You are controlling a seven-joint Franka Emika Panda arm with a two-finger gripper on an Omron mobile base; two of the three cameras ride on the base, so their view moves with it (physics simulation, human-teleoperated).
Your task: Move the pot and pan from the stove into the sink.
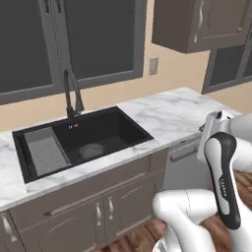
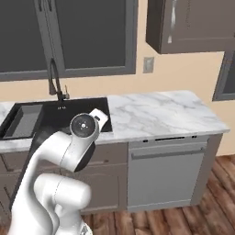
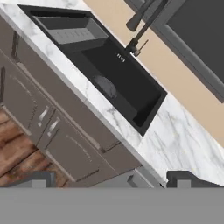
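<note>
Item, pincer (image 3: 111, 180): two small dark tips at the near edge of the hand view, spread wide, nothing between them, hanging above the grey-brown cabinet fronts (image 3: 65, 144) in front of the desk. Item, white jointed arm (image 1: 224, 177): raised and reaching forward, the hand close to the basin. Item, black rectangular recessed sink (image 1: 98, 123): set into the white marble desk (image 1: 172, 113) under the dark window; long axis runs along the desk's front edge, left to right in the base views. Grey ribbed rack insert (image 1: 47, 150) fills its left end; tall dark curved faucet (image 1: 71, 93) rises from the back rim. A pale round patch (image 1: 91, 150) lies on the basin floor, too faint to identify. Item, pot and pan: location not established here. Handling, judged: metal cookware, stiff, fairly heavy, slick; the pot best taken at the rim or a loop handle, the pan by its long handle close to the bowl, lest it tip. The sink's hard floor suggests lowering, not dropping.
</note>
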